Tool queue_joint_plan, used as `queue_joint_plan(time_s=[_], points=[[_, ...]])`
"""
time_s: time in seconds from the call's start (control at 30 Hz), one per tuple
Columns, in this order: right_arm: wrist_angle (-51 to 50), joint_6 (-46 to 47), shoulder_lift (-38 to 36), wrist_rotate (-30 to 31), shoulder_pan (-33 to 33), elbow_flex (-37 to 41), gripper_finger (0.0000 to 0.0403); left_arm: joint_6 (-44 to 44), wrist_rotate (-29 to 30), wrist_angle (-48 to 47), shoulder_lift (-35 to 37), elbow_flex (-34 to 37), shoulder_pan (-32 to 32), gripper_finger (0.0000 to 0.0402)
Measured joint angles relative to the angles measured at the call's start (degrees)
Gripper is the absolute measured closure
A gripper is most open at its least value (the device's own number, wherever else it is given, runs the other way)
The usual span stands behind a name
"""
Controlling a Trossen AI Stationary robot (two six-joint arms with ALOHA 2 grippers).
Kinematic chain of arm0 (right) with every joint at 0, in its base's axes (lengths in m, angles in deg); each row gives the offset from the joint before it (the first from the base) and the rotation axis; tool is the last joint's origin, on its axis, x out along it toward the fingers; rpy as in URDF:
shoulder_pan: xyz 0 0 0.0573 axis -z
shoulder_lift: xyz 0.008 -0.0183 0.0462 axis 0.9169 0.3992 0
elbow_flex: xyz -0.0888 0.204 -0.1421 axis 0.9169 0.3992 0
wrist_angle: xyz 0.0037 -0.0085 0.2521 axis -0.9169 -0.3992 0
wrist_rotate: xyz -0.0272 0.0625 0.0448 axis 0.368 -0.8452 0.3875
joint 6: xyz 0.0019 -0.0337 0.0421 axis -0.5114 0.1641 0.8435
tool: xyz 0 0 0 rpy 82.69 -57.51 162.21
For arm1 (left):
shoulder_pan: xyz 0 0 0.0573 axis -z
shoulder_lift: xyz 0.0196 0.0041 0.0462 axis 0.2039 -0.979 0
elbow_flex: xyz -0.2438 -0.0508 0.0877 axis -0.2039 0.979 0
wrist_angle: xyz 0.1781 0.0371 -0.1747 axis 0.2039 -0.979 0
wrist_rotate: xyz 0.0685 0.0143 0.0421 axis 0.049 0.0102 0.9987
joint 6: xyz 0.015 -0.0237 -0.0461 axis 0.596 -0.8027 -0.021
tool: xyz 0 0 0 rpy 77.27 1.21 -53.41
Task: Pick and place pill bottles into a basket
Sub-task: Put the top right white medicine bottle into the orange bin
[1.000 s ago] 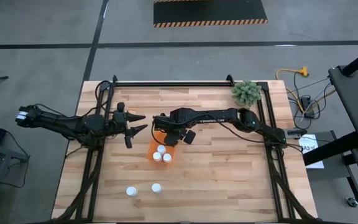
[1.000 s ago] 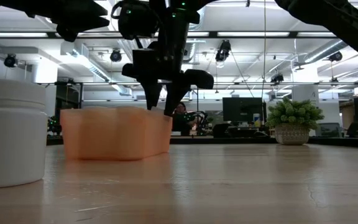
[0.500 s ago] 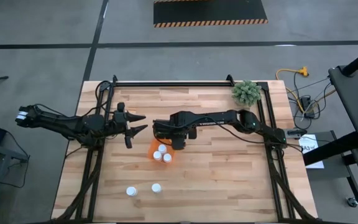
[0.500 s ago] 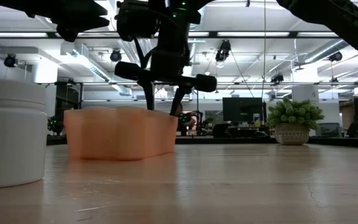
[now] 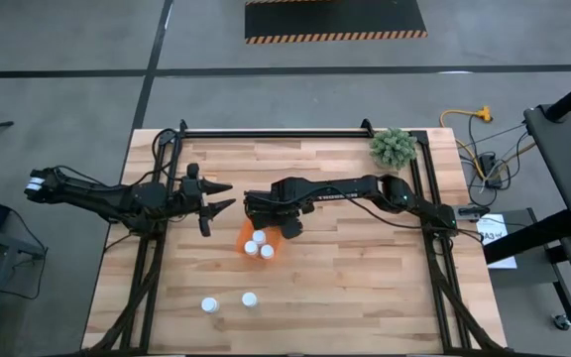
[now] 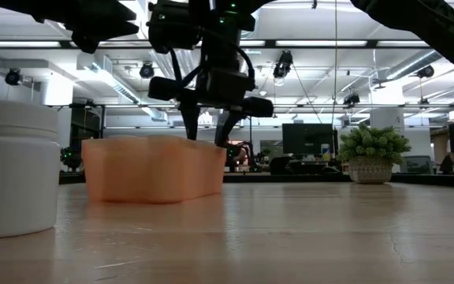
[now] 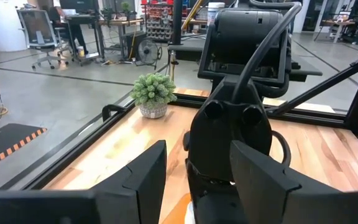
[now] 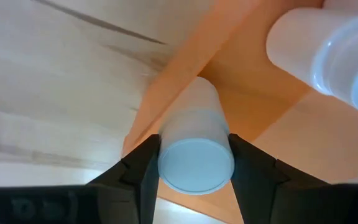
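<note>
The orange basket [image 5: 244, 238] lies mid-table with three white-capped pill bottles [image 5: 258, 237] standing in it. Two more bottles [image 5: 209, 304] [image 5: 250, 298] stand on the wood near the front edge; one of them looms at the left of the low view [image 6: 16, 170]. My right gripper [image 5: 269, 224] points down over the basket's far end, shut on another bottle [image 8: 194, 149]. In the low view its fingers dip behind the basket wall [image 6: 152, 170], which hides that bottle. My left gripper [image 5: 228, 196] hovers level, left of the basket, open with nothing between its fingers. My right gripper pinches the bottle's round body just under the white cap [image 8: 196, 167] between its two fingers [image 8: 143, 163]. The fingers come from above, pointing down. The bottle is upright, cap up, its lower end over the basket's wall and floor [image 8: 253, 106]; whether it rests there I cannot tell.
A small green plant in a pot [image 5: 393, 147] stands at the table's far right corner. Black frame rails [image 5: 266, 133] run along the far and side edges. Bare wood lies to the right of the basket and along the front right.
My right gripper has rolled about its own downward-pointing line while staying over the basket's far end, still shut on the bottle. In the low view its wrist crossbar has swung round.
</note>
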Motion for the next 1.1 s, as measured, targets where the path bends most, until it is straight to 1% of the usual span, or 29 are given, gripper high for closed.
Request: queue_joint_plan(time_s=[0.13, 0.27, 0.4, 0.47, 0.6, 0.67, 1.1], points=[[0.04, -2.65, 0.0, 1.25, 0.0, 0.12, 0.0256, 0.0, 0.0, -0.01, 0.0, 0.0, 0.0, 0.0241], [0.02, -2.95, 0.0, 2.78, 0.02, 0.46, 0.0256, 0.0, 0.02, -0.02, 0.0, 0.02, 0.0, 0.0241], [0.2, -2.95, 0.0, 2.85, 0.0, 0.87, 0.0256, 0.01, 0.1, -0.01, 0.0, 0.02, -0.04, 0.0241], [0.88, -2.94, 0.0, 2.88, 0.0, 1.28, 0.0246, 0.0, 0.13, -0.02, 0.0, 0.02, -0.04, 0.0241], [2.33, -2.46, 0.0, 2.82, -0.02, 2.05, 0.0214, 0.01, 0.13, 0.0, 0.0, 0.07, -0.04, 0.0241], [2.48, -2.49, 0.0, 2.74, -0.11, 2.53, 0.0208, 0.0, 0.13, -0.02, 0.0, 0.07, -0.04, 0.0241], [3.5, -2.38, 0.0, 2.52, -0.11, 2.93, 0.0208, -0.02, 0.11, 0.0, 0.0, 0.29, -0.04, 0.0241]])
